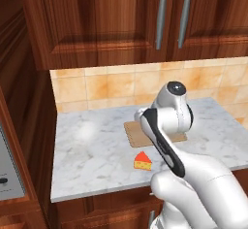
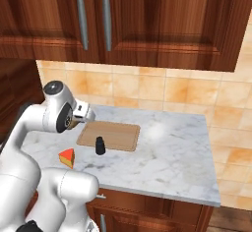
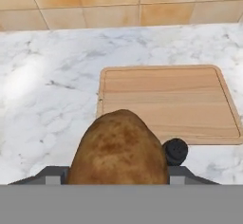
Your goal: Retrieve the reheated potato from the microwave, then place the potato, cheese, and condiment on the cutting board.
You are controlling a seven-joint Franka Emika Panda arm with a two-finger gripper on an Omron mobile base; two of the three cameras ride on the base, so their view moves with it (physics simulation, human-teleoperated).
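1. One potato (image 3: 118, 147) sits in the claw (image 3: 118, 173), brown and mottled, held between the two fingers; in the hand view it hides most of both fingers, whose grey ends (image 3: 53, 174) show just at its left and right sides; the claw is clamped on the potato.
2. In the hand view the potato hangs over the marble counter (image 3: 47, 99), near the front left corner of the board (image 3: 166, 99), and covers that corner; whether it touches anything below I cannot tell.
3. The board lies flat on the counter, light wood with a grooved border, its long sides parallel to the counter's front edge; it lies nearer the tiled back wall (image 2: 147, 86) than the front edge; its top is bare.
4. The shaker (image 2: 100, 146), dark and upright, stands on the counter just beside the board's front edge, toward its left end; in the hand view its round top (image 3: 175, 151) peeks out at the potato's right.
5. The cheese (image 1: 142, 161) lies on the counter close to the front edge, apart from the board and left of the shaker; in the right base view it shows as an orange wedge (image 2: 67, 157) with a redder rind.
6. The arm's hand (image 2: 81, 112) reaches over the board's left end in the right base view.
7. Dark wood cabinets (image 2: 162, 19) with metal handles (image 2: 81, 17) hang above the tiles; a light-grey panel (image 1: 9, 170) shows at the left edge of the left base view.
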